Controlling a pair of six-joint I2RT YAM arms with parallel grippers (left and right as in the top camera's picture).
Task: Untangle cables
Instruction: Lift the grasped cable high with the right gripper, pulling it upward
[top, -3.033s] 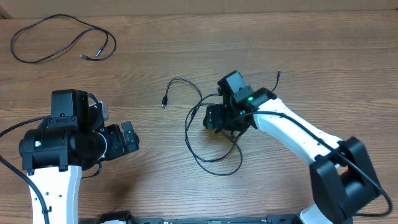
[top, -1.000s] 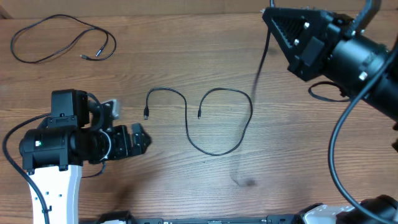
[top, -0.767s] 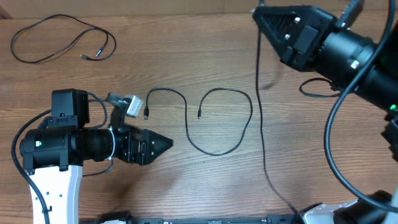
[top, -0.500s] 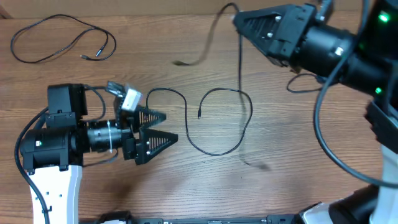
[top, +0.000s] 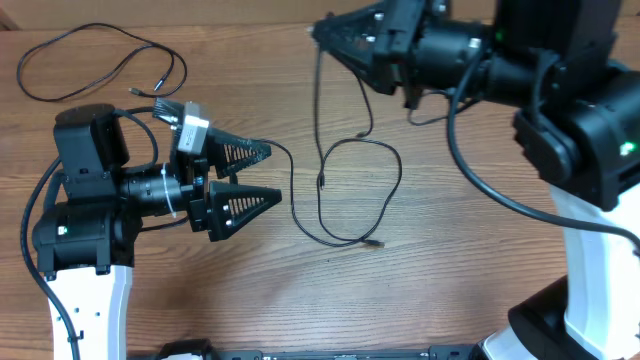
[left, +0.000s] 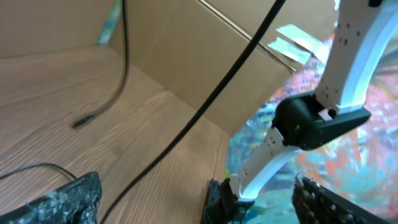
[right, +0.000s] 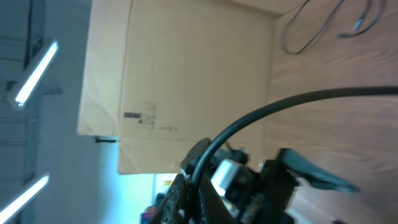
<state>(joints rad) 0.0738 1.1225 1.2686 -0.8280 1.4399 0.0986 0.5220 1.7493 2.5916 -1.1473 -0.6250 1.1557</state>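
Left gripper (top: 272, 172) at 9 o'clock on worktop (top: 420, 290), jaws spread wide, right gripper (top: 322, 30) at 12 o'clock, jaws pinching lifted cable (top: 318, 110), looped cable (top: 399, 175) flat at centre, coiled cable (top: 35, 50) well apart at 10 o'clock.

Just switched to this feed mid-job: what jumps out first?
The right gripper, raised near the far edge of the table, holds a lifted cable that dangles straight down. The left gripper gapes wide open at centre-left, beside a looped cable lying flat; a third cable sits coiled in the far-left corner.
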